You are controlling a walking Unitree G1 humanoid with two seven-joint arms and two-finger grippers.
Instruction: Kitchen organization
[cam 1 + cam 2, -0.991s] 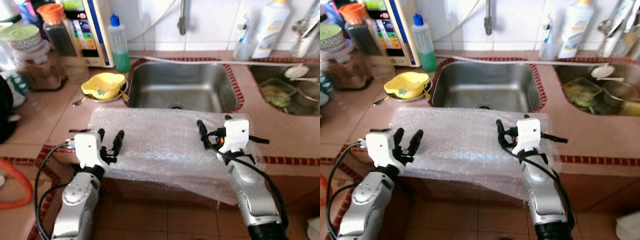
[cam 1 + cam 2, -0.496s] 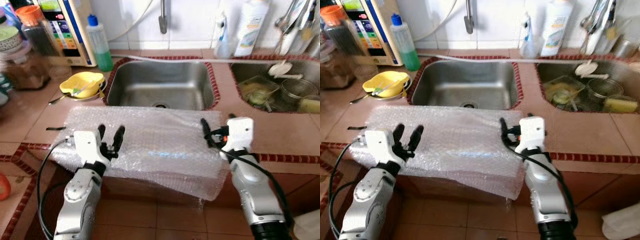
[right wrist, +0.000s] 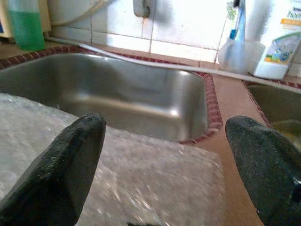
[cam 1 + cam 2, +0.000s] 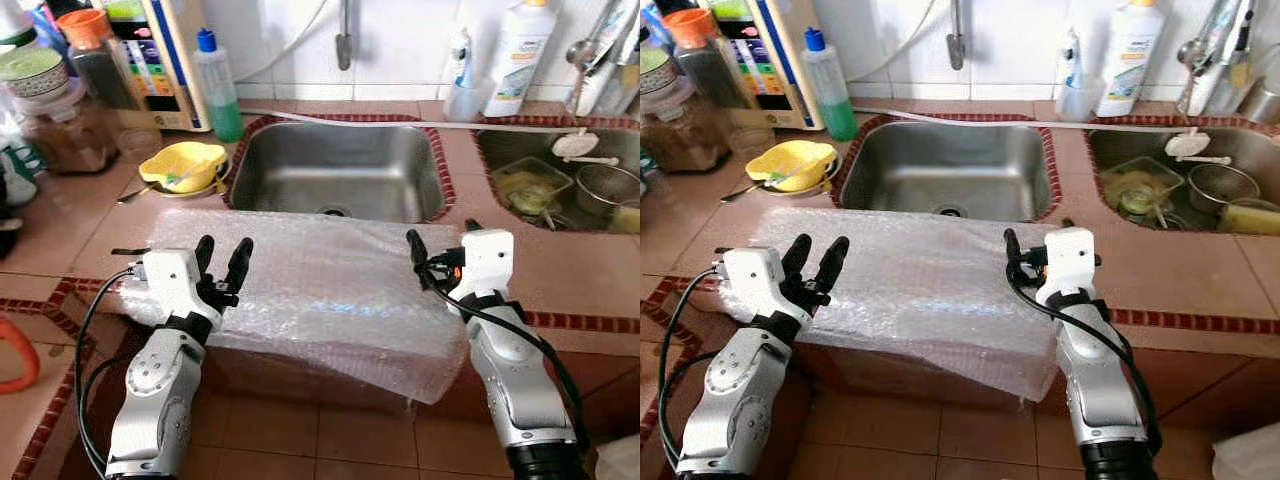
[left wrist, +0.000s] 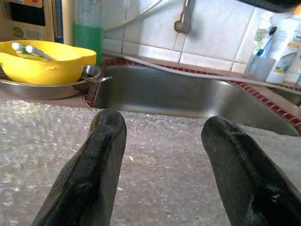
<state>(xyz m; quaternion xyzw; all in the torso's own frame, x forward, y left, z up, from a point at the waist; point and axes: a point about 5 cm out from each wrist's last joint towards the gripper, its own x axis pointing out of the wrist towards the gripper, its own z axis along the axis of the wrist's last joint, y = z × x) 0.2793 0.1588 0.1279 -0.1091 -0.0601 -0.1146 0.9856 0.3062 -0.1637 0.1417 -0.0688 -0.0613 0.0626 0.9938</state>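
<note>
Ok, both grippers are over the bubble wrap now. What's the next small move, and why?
Probably lower both grippers onto the bubble wrap and close on its two ends. The left gripper and right gripper both hang open just above the sheet, one near each end, holding nothing. The wrap lies spread on the counter before the sink, its near edge drooping over the front.

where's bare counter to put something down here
Bare tile lies right of the bubble wrap, in front of the right-hand sink. The middle sink basin is bare. The back-left corner is crowded: yellow bowl, green bottle, jars.
</note>
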